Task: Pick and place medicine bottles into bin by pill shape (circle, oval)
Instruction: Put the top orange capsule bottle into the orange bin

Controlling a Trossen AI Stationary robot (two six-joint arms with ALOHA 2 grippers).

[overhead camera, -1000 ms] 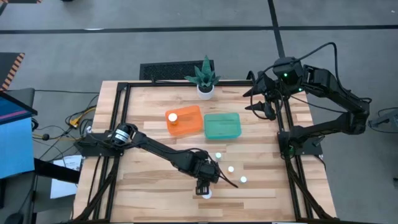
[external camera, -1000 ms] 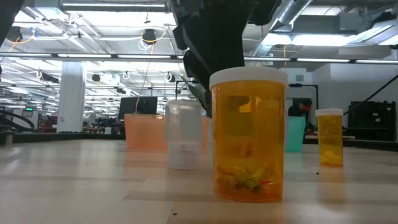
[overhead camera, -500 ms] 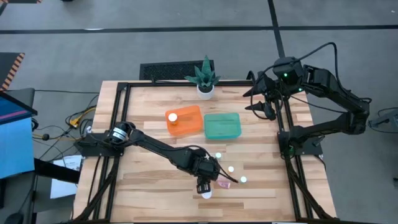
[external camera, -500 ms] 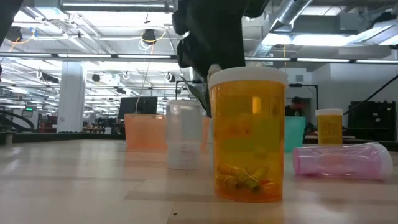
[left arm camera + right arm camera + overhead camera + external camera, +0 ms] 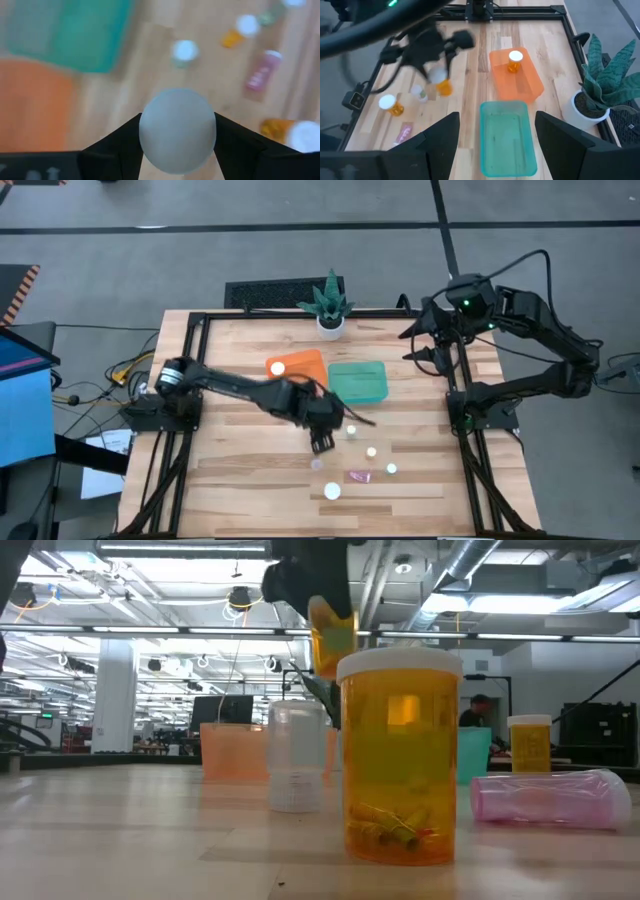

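Above the middle of the counter, the left gripper carries an amber bottle toward the two bins, jaws pinching it below its white cap. The bottle hangs upright, long axis vertical, cap up, just short of the orange bin and the green bin. Its pill shape is too blurred to read, so the next move, a short carry and release over the matching bin, appears undecided. The right gripper waits at the far right edge, jaws spread.
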